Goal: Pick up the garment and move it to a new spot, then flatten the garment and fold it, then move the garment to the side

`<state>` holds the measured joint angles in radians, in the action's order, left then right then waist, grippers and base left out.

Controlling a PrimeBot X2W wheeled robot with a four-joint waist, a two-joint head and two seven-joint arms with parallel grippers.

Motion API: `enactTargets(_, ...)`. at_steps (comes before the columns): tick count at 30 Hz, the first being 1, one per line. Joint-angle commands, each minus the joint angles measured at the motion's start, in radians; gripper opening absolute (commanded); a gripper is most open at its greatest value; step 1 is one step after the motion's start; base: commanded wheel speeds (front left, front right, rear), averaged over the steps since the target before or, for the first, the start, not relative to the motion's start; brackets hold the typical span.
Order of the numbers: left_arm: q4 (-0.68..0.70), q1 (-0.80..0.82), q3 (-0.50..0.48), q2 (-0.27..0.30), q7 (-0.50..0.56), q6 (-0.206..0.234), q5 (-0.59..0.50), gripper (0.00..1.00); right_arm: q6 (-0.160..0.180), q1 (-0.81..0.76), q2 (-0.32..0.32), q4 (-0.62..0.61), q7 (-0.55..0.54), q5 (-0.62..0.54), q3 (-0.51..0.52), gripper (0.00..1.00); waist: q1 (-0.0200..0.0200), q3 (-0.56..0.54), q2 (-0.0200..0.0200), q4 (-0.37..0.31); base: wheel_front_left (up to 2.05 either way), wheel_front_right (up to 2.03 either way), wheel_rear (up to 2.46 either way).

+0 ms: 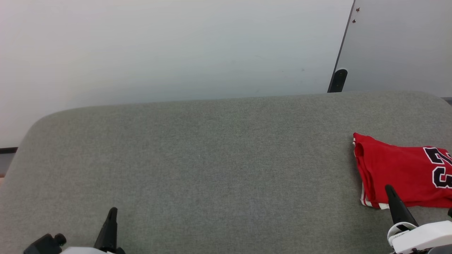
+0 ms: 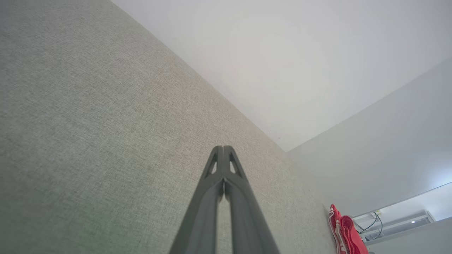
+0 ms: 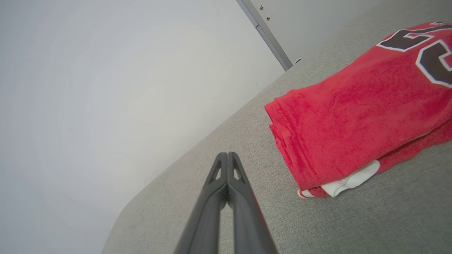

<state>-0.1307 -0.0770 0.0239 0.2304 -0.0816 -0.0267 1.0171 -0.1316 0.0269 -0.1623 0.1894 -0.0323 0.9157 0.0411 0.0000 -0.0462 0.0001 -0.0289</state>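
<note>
The garment (image 1: 395, 169) runs past the head view's right edge.

A broad worktop (image 1: 226, 158) covered in grey-green woven cloth fills the lower half of the head view, and its far corners are rounded. Behind it, across the upper left and centre, stands a plain white wall (image 1: 159, 46), softly and evenly lit, with no hard shadows. At the upper right a pale grey panel (image 1: 406, 42) slants across the frame. It is edged by a dark strip (image 1: 341, 46), with two small screws (image 1: 357, 10) near the top. A black rounded piece (image 1: 338, 80) sits where the strip meets the worktop's far edge. At the far left edge a dark band (image 1: 7, 150) runs low along the wall. In the lower right corner of the left wrist view, a long white fixture (image 2: 399, 222) is mounted on a pale wall.
</note>
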Motion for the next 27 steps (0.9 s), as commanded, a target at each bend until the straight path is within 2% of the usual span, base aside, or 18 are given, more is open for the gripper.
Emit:
enactTargets(1,0.007,0.027,-0.012,0.004,0.005,-0.01,0.025,0.0,0.001,0.026,-0.001,-0.008,-0.004,0.028,0.008,0.0,0.0,0.001,-0.0001,0.0,0.0,0.0,0.0)
enactTargets(27,-0.039,0.09,-0.06,-0.066,0.077,-0.047,0.245,0.0,0.001,0.052,0.043,0.015,-0.035,0.284,0.035,0.0,0.0,0.015,-0.0001,0.009,0.0,0.0,0.0)
